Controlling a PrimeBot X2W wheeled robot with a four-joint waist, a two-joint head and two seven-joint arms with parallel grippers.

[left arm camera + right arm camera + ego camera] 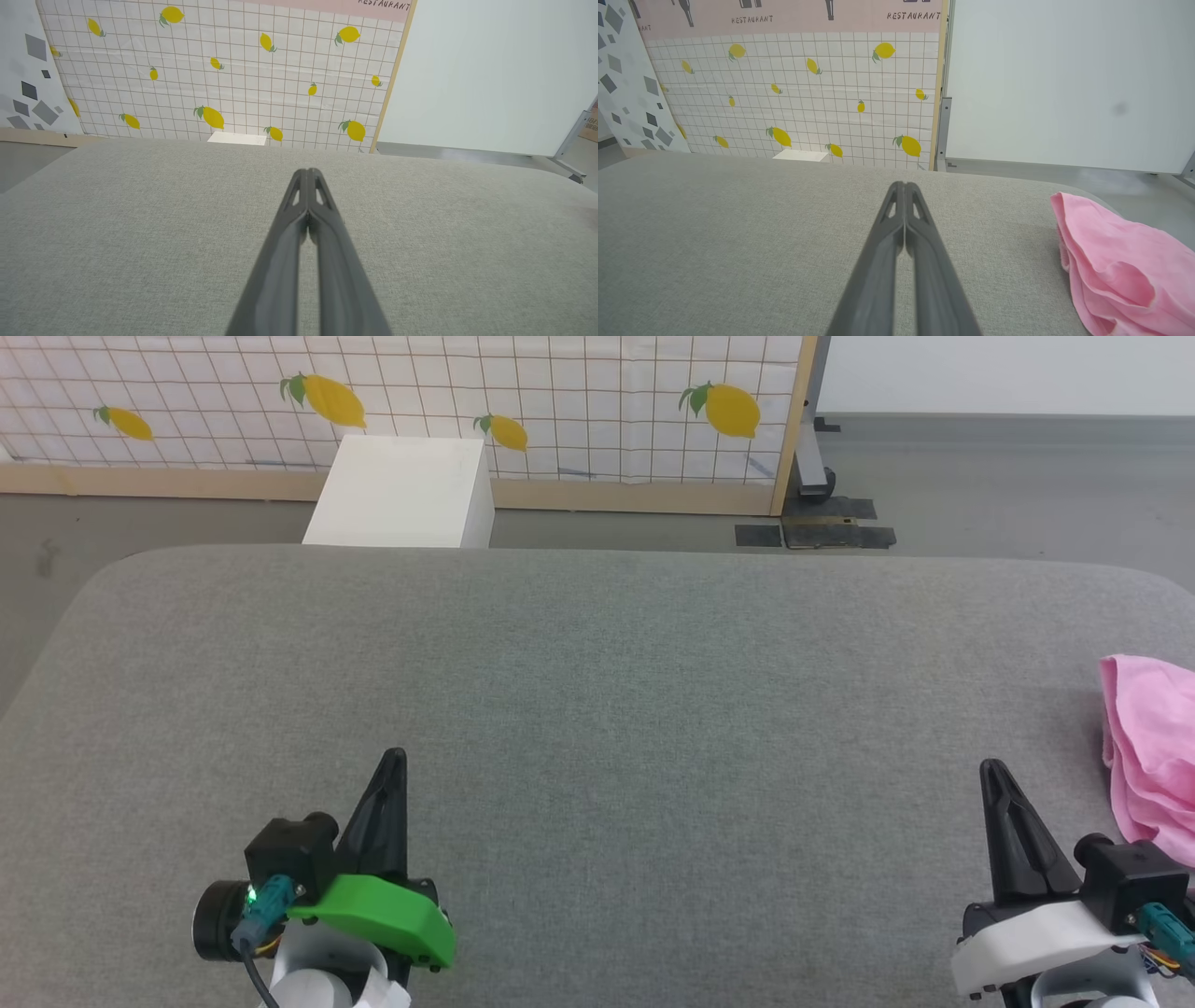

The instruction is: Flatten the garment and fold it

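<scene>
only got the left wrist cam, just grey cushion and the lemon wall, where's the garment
Observer: The garment lies bunched up at the far right of the grey surface, cut off by the right border of the head view.
Operator: which hand is closer to it
Observer: The right hand. The garment sits just to its right, and the two are not touching.
Operator: is that hand open
Observer: No, it is shut and holds nothing.
</scene>
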